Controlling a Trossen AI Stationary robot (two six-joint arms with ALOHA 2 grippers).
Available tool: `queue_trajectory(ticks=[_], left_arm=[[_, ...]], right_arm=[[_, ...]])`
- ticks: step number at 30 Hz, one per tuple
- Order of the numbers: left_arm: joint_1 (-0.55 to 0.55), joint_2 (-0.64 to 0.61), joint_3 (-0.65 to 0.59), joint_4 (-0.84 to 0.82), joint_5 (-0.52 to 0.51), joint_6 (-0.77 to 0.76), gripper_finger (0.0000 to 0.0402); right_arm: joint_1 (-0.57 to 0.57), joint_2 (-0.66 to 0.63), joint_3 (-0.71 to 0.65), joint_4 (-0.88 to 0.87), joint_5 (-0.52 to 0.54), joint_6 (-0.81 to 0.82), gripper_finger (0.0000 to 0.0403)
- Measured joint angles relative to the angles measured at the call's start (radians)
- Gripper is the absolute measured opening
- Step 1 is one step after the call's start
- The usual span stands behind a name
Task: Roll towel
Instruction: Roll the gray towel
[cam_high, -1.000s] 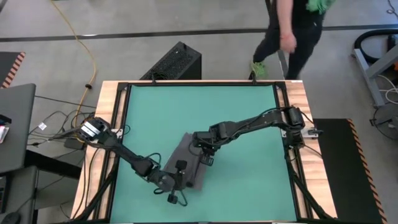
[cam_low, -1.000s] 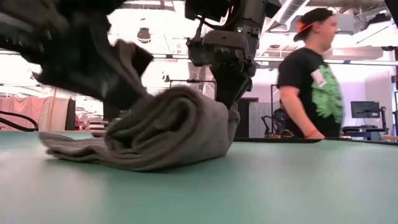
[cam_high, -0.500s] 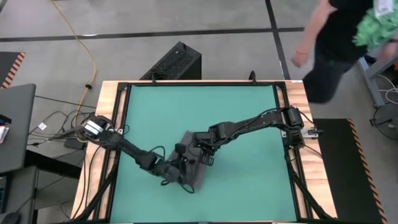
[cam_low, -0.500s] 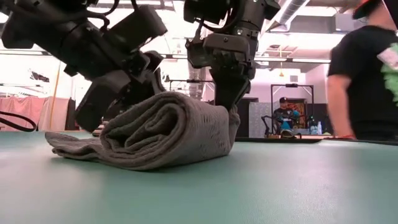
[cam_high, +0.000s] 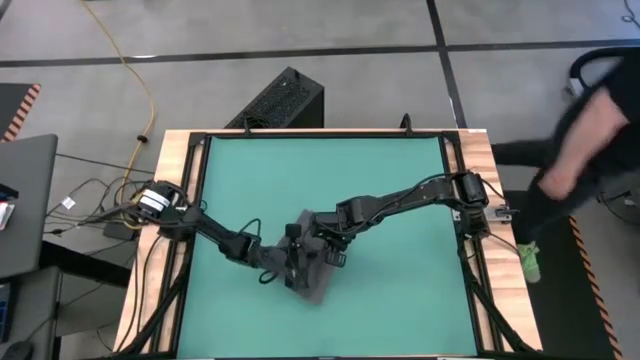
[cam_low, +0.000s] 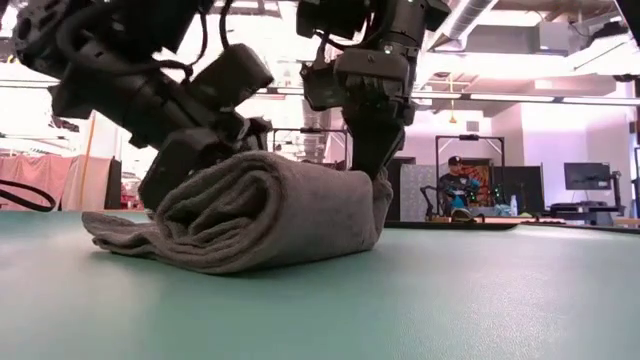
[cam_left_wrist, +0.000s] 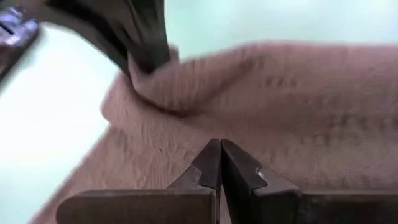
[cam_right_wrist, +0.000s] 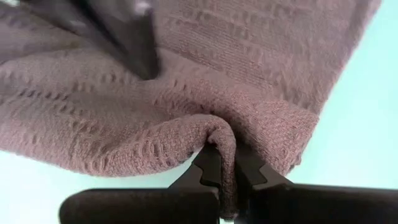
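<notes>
The dark grey towel lies on the green table, left of middle toward the near edge. In the low view it is a loose roll with a flat tail lying on the table. My left gripper is shut, over the roll's side toward the table's left. It also shows in the high view. My right gripper is shut on the towel at the roll's right end, and also shows in the high view. No white tag shows. My left gripper has its shut fingertips against the roll's upper surface, slanting down from the table's left. The roll hides the place of contact in the low view. My right gripper pinches a raised fold at the roll's right end between its two fingers, from above, pointing down. The fold is thin. The roll rests on the table below it.
A person moves past the table's right side. A black box stands beyond the far edge. Bare green mat lies toward the far and right edges. Another person sits far off in the room.
My left gripper has gone from the towel's near-left end toward the far edge and onto the roll. The roll has drawn in tighter and rounder, its tail staying flat on the table. My right gripper has kept its hold. The person has walked toward the right.
</notes>
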Motion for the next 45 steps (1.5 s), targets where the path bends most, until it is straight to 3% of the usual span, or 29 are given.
queue_trajectory(ticks=[7, 16, 20, 38, 41, 45], left_arm=[[0.056, 0.033, -0.001, -0.001, 0.101, -0.030, 0.0000], [0.063, 0.270, 0.056, 0.242, 0.170, -0.116, 0.0000], [0.052, 0.314, 0.098, 0.254, 0.194, -0.138, 0.0000], [-0.010, 0.297, 0.104, 0.237, 0.167, -0.193, 0.0000], [-0.041, 0.242, 0.102, 0.193, 0.126, -0.169, 0.0000], [-0.084, 0.120, 0.102, 0.018, 0.098, -0.153, 0.0000]], right_arm=[[-0.011, 0.000, 0.039, 0.002, -0.034, -0.033, 0.0022], [-0.037, 0.000, 0.032, -0.026, -0.044, -0.045, 0.0022], [-0.062, 0.001, 0.012, -0.031, -0.054, -0.050, 0.0028], [-0.086, -0.002, -0.132, 0.152, -0.046, -0.145, 0.0059], [-0.084, -0.003, -0.157, 0.169, -0.048, -0.138, 0.0060], [-0.082, -0.003, -0.178, 0.207, -0.048, -0.116, 0.0061]])
